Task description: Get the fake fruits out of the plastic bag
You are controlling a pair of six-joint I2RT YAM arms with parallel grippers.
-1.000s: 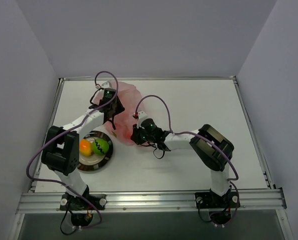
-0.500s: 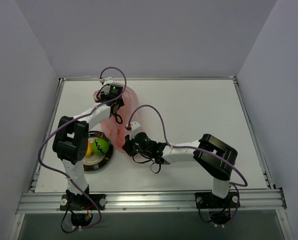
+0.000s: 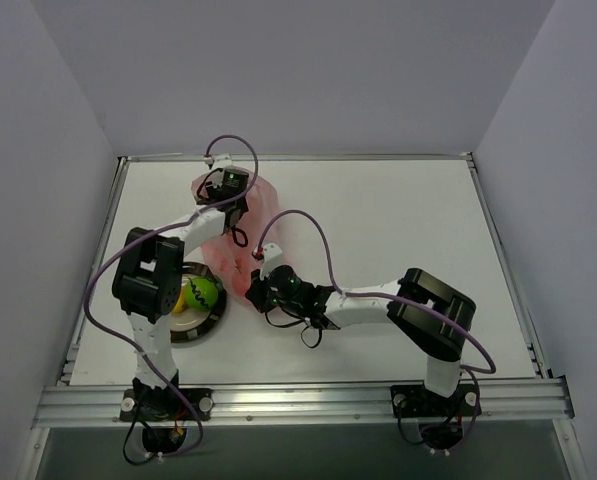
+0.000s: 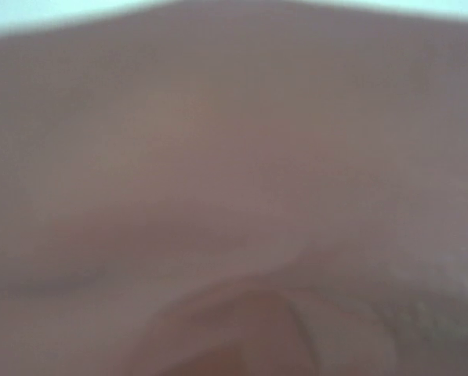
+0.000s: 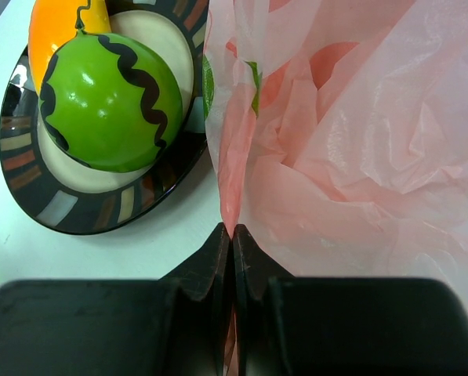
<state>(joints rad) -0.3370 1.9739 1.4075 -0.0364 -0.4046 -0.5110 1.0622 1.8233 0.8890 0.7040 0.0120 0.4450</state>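
Observation:
The pink plastic bag [image 3: 262,203] lies crumpled at the back left of the table. My left gripper [image 3: 230,198] is on top of it; the left wrist view shows only blurred pink film [image 4: 234,157], so its jaws are hidden. My right gripper [image 3: 253,290] is shut on a fold at the bag's near edge [image 5: 232,231], next to the plate. The lime-green fruit with a dark zigzag [image 5: 108,102] and the orange-yellow fruit [image 5: 61,23] sit on the dark-rimmed plate [image 5: 100,205]; they also show in the top view, green [image 3: 204,292] and yellow. Faint red and green patches show through the film [image 5: 331,63].
The plate [image 3: 206,325] stands at the near left, just left of the bag's lower edge. The left arm's elbow [image 3: 146,285] hangs over the plate's left side. Purple cables loop above both wrists. Walls enclose the table on three sides.
My left gripper has moved back over the top of the bag. My right gripper has moved left and nearer, toward the plate, holding the bag's edge.

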